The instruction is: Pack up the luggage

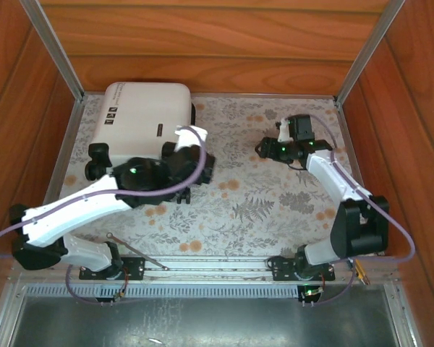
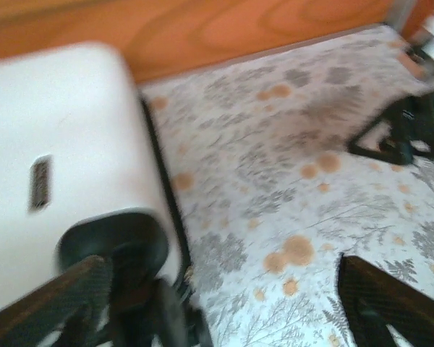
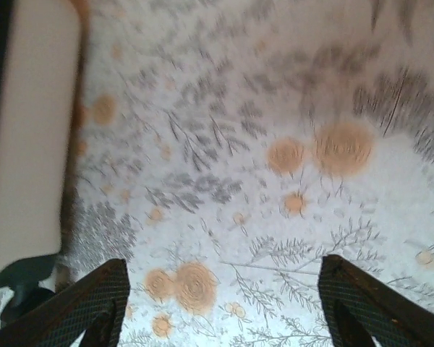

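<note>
The closed luggage (image 1: 146,116) sits in the far-left bench (image 1: 275,210) corner, left fingers (image 2: 65,296) spread wide beside its wheeled edge, right fingers (image 3: 362,289) spread wide above bare bench.

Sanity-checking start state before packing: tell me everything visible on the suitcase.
The luggage is a white hard-looking shell with rounded corners, black edge trim, black wheels at its near end and small black label marks. It lies flat, apparently shut, at the far left on the floral cloth. The left gripper hangs open beside a wheel; contact unclear.
</note>
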You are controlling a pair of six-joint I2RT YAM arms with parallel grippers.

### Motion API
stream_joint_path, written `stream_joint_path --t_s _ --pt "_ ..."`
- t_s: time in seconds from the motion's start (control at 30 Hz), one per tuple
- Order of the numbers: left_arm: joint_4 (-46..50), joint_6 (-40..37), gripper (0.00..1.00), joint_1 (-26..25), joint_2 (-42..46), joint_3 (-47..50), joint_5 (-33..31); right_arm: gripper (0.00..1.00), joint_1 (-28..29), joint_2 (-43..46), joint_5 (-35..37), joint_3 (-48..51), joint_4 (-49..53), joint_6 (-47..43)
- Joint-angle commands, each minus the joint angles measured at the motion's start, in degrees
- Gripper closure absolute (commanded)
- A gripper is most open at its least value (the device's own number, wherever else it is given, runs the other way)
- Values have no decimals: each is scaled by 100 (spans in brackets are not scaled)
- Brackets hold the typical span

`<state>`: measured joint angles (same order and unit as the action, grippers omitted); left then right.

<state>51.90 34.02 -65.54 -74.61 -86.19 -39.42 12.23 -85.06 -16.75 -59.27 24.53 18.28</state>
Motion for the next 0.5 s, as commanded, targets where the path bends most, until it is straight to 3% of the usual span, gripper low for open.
stream_joint_path --t_s 0.0,0.2,0.3,0.47 --pt "1272 1238 24 632 203 413 572 29 144 -148 -1290 249 -815 151" --pt "1491 1422 25 926 -47 790 539 30 538 -257 -1199 185 -919 -152" --pt "1425 1454 21 962 -291 790 622 30 682 -283 -1154 193 -977 -126" --pt "675 1235 17 1159 -429 1019 1132 28 1117 -599 -1115 337 -1399 -5"
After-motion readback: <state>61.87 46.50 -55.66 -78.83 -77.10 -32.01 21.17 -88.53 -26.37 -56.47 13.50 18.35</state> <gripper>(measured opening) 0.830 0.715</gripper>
